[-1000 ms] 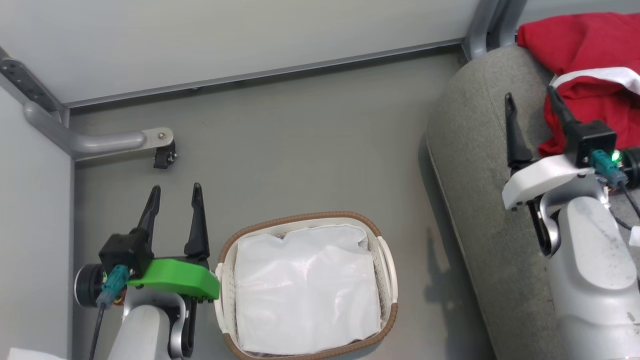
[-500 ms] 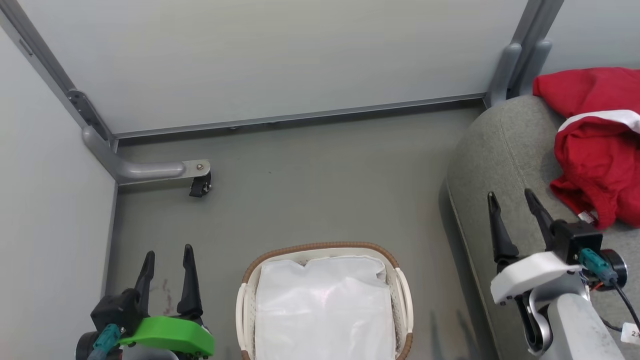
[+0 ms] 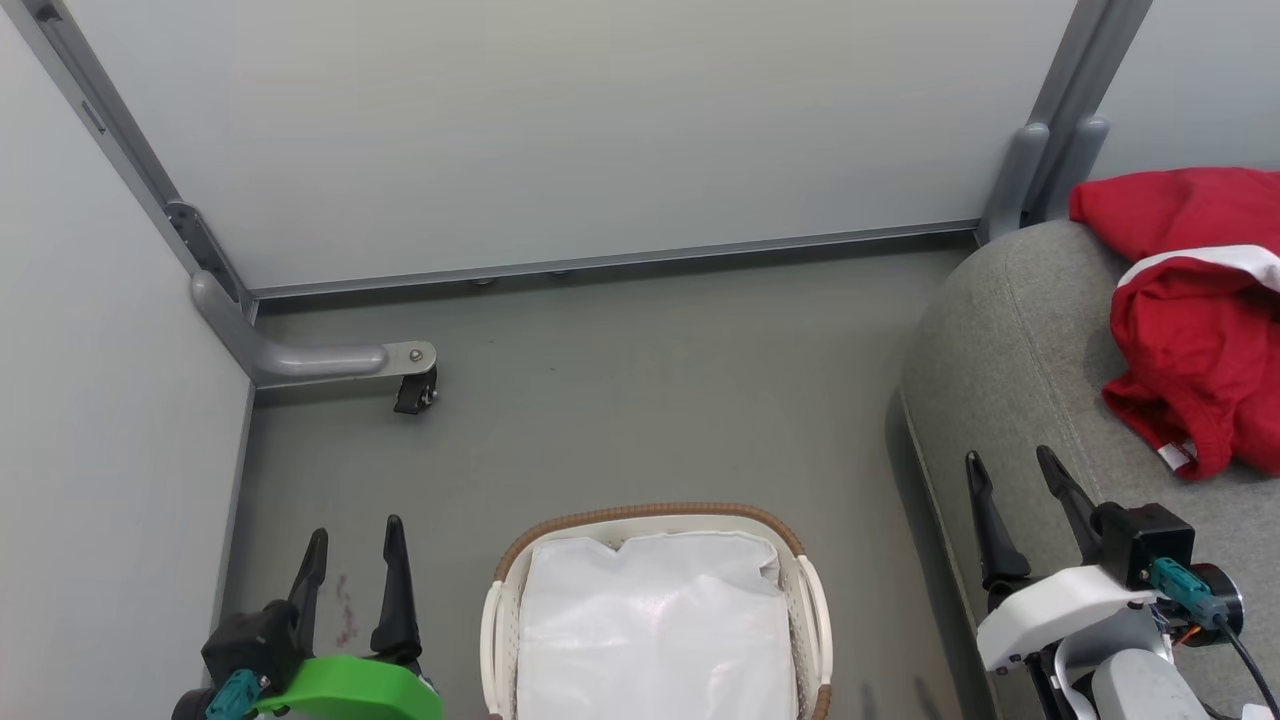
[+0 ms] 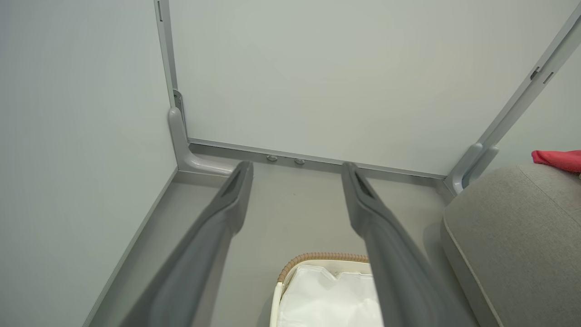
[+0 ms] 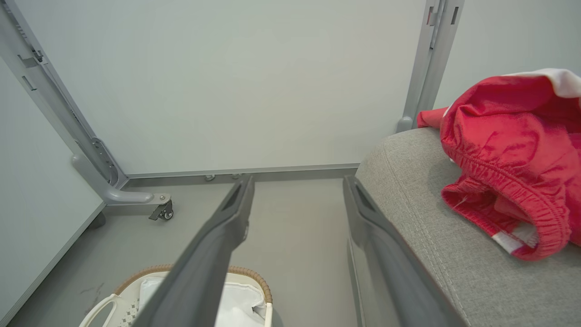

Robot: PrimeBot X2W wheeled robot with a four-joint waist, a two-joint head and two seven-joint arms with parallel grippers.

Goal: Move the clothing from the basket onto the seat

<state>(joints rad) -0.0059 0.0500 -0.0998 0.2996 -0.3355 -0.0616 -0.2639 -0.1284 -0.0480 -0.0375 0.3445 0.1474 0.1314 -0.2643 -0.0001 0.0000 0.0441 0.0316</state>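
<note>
Red clothing (image 3: 1190,330) lies heaped on the grey seat (image 3: 1010,400) at the robot's right. The basket (image 3: 650,515) on the floor (image 3: 650,400) holds a white liner (image 3: 650,630) and no red that can be seen, though its near end is cut off by the frame. The left gripper (image 3: 355,530) hangs beside the basket and the right gripper (image 3: 1008,456) above the seat's edge, both with fingers apart and holding nothing. The job looks all but done. The likely hazard is that a careless swing of the right arm could catch the hem close by and drag the heap off the seat.
</note>
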